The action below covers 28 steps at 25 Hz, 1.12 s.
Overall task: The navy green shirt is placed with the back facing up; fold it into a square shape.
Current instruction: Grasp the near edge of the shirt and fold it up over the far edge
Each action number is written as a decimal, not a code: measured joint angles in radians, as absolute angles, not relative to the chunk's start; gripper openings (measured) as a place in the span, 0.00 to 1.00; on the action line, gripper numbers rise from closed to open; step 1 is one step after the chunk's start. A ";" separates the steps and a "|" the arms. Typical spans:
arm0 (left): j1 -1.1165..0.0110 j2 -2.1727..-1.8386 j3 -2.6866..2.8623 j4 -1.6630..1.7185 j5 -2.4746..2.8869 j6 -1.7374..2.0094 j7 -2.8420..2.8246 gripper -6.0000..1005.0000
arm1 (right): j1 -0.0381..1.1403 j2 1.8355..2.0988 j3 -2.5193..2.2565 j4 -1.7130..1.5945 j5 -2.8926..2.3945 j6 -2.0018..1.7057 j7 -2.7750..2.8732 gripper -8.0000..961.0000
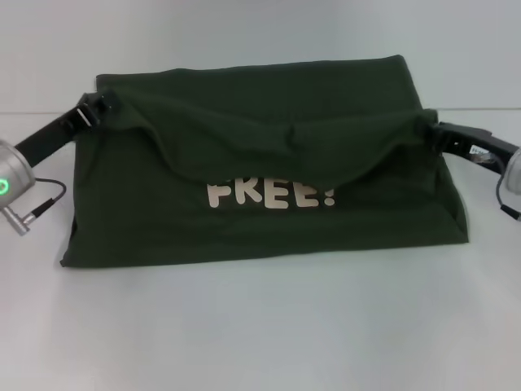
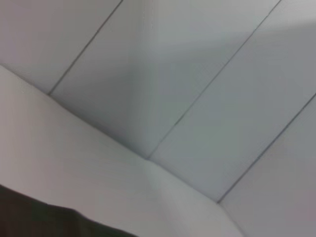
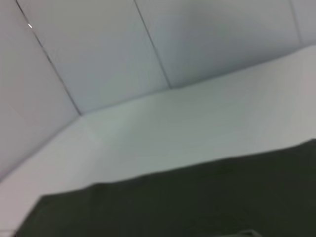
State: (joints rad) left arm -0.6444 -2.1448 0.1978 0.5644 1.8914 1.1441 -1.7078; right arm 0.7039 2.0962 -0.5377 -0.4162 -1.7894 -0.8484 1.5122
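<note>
Bench [image 1: 260, 326], white, nearest the camera: bare front strip running under the shirt's near edge.

Shirt [image 1: 269, 171], dark green: lying across the middle of the bench, partly lifted. Its near edge is resting on the bench; its upper layer is being held up at both side corners and is sagging in a shallow curve between them. Cream lettering "FREE!" [image 1: 271, 194] is showing just below the sagging fold, its top partly covered by the cloth. The far edge is lying flat on the bench.

Left hand [image 1: 91, 110], black: sitting at the shirt's left upper corner, touching the cloth, fingers seeming clamped on it. Its arm is reaching in from the left edge, a grey joint with a green light [image 1: 4, 186] showing there.

Right hand [image 1: 435, 130], black: sitting at the shirt's right upper corner, pressed into the cloth, seeming clamped on it likewise.

Left wrist view: showing white bench, panelled wall and a dark sliver of shirt [image 2: 44, 222] at one corner.

Right wrist view: showing a broad dark band of shirt [image 3: 197, 202] over the bench, wall beyond.
</note>
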 joint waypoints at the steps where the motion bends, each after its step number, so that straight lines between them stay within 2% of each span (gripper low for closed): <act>1: -0.649 -2.150 0.199 0.563 1.891 1.122 -1.694 0.16 | 0.711 2.096 -0.541 -0.403 -1.789 -0.826 1.501 0.07; 4: -0.667 -2.161 0.208 0.540 1.887 1.058 -1.647 0.16 | 0.722 2.098 -0.545 -0.384 -1.787 -0.774 1.474 0.07; 12: -0.709 -2.162 0.212 0.460 1.841 0.939 -1.517 0.16 | 0.722 2.099 -0.545 -0.374 -1.765 -0.736 1.454 0.07; 28: -0.698 -2.164 0.208 0.405 1.751 0.929 -1.456 0.17 | 0.724 2.097 -0.549 -0.357 -1.731 -0.748 1.455 0.16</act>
State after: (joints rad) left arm -0.6976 -2.1644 0.2082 0.4052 1.7515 0.9286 -1.4562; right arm 0.7239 2.0973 -0.5489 -0.3569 -1.7311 -0.7479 1.4550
